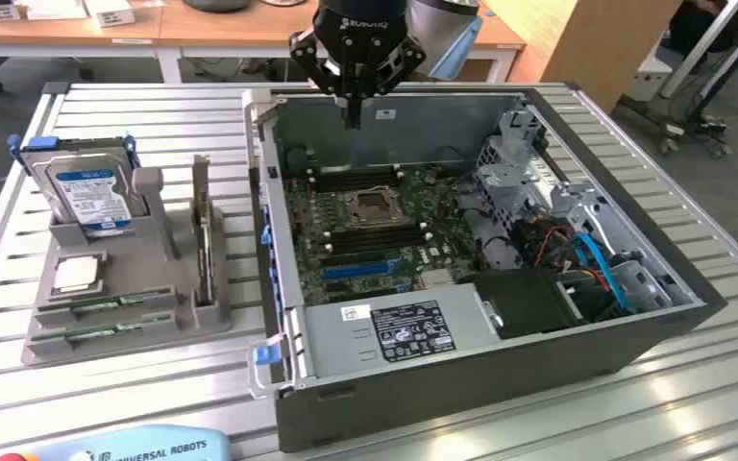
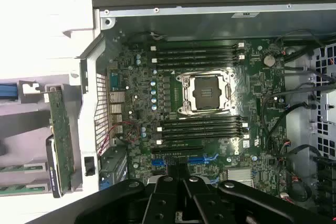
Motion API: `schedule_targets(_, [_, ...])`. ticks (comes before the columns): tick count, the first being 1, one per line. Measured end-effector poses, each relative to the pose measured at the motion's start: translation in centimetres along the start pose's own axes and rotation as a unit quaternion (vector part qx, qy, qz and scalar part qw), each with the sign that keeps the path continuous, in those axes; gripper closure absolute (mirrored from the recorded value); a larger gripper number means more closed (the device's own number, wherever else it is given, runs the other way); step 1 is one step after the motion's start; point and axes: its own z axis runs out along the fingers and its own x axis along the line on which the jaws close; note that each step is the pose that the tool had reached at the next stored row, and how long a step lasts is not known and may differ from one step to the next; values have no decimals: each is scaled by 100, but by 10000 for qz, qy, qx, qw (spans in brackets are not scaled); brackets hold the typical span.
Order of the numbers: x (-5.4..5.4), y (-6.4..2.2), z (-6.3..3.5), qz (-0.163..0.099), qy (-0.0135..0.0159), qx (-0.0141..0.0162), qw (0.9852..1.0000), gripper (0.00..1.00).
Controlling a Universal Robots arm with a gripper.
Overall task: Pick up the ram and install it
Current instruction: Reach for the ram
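Two green ram sticks (image 1: 103,305) lie flat in the front slots of a grey holder (image 1: 138,322) at the exterior view's left; the wrist view catches their ends (image 2: 21,168). Another green board (image 2: 61,140) stands on edge in the same holder (image 1: 203,235). My black gripper (image 1: 353,117) hangs shut and empty above the far side of the open computer case (image 1: 472,375), well away from the holder. In the wrist view its fingers (image 2: 181,203) meet over the motherboard (image 2: 157,98). The black memory slots (image 2: 202,127) beside the CPU socket (image 2: 205,92) are bare.
A silver hard drive with a blue label (image 1: 87,192) and a small square CPU chip (image 1: 77,274) sit in the holder. Inside the case are a power supply (image 1: 395,331), a drive cage (image 1: 523,163) and cables (image 1: 587,259). The slatted metal table (image 1: 676,394) surrounds it.
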Motion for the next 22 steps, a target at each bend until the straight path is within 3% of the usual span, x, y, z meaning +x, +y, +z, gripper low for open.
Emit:
schedule_targets(13, [1,0,0,0,0,0,10000,90])
schedule_targets(22, [115,-8,-3,0,0,0,10000,90])
